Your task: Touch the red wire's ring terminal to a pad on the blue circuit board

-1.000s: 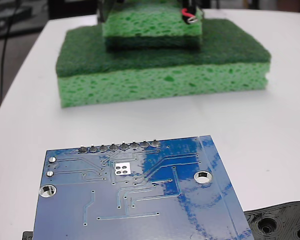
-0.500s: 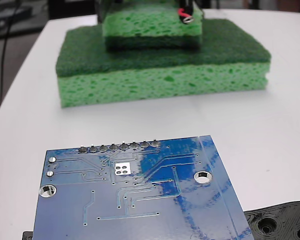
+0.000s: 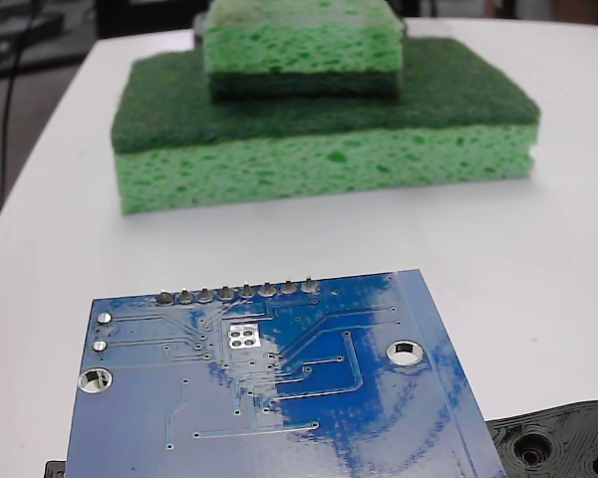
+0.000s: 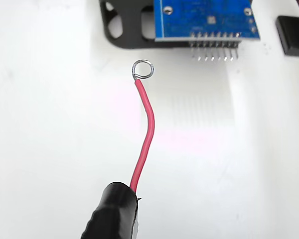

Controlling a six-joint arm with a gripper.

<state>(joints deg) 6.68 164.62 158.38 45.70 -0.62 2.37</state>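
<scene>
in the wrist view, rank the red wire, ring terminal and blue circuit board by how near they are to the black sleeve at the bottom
1. red wire: comes straight out of the black sleeve, curving up the middle.
2. ring terminal: at the wire's far tip, over bare white table.
3. blue circuit board: farthest, at the top edge, right of the ring and apart from it.

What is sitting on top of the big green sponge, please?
A smaller sponge is stacked on the big sponge, dark scouring side down. Its top runs out of the fixed view, so anything on it is unseen.
</scene>
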